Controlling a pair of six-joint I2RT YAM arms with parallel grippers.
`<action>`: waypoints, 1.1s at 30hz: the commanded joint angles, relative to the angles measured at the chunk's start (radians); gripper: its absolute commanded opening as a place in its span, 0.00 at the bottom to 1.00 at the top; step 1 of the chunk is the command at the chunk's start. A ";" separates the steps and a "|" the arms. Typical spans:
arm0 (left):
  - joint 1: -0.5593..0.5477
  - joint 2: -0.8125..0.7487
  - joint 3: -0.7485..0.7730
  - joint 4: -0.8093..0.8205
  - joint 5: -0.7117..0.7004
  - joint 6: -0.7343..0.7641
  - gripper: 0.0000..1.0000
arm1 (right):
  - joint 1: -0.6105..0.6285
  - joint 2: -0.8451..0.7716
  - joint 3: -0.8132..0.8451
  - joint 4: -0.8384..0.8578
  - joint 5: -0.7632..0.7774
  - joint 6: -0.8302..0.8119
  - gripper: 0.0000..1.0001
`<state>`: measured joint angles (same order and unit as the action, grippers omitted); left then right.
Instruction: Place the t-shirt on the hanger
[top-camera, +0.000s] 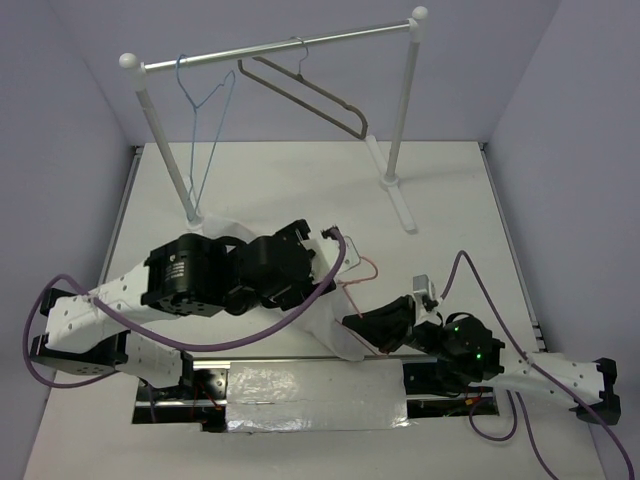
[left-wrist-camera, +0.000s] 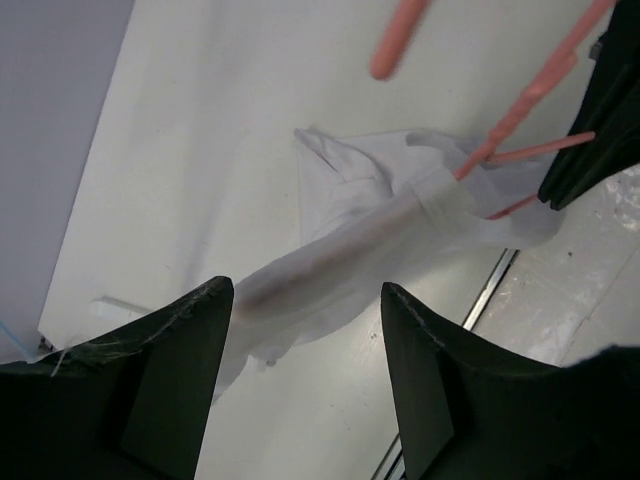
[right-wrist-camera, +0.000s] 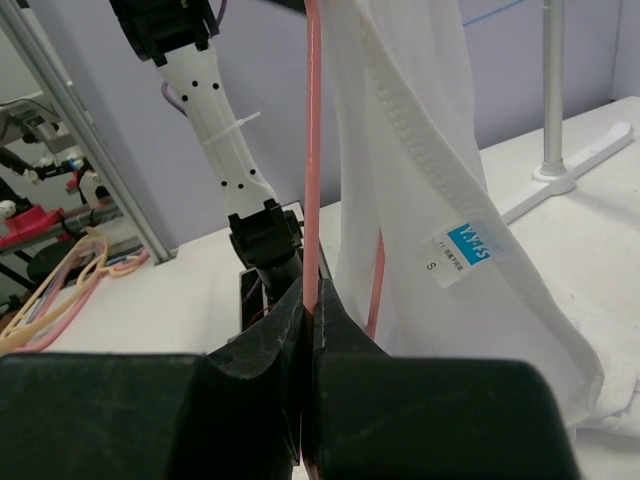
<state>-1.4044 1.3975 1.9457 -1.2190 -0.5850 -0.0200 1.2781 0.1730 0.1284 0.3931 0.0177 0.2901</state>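
Right wrist view: your right gripper (right-wrist-camera: 312, 300) clamps the hanger (right-wrist-camera: 313, 150) steady; left gripper (left-wrist-camera: 307, 290), jaws apart, faces the t-shirt (left-wrist-camera: 340, 255) threaded onto it.

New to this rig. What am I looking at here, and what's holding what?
A left arm and a right arm are bolted at the near edge of the table, each ending in a two-finger gripper. One picture looks down from above and behind; the other two come from wrist cameras. The right gripper is shut on the pink wire hanger, with the white t-shirt partly over it. The left gripper is open over the t-shirt, holding nothing. Behind, a rail carries a light-blue hanger and a grey-brown hanger.
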 joint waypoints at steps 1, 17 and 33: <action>-0.019 -0.018 -0.078 0.065 0.105 0.069 0.73 | -0.003 -0.033 0.008 0.032 -0.024 0.001 0.00; -0.021 -0.201 -0.356 0.292 0.459 0.144 0.21 | -0.003 -0.023 0.031 0.056 -0.111 0.003 0.00; -0.019 -0.246 -0.444 0.256 0.473 0.101 0.60 | -0.002 0.000 0.073 0.041 -0.167 -0.031 0.00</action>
<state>-1.4193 1.1790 1.5059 -0.9863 -0.1497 0.0982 1.2774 0.1688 0.1379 0.3511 -0.1390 0.2852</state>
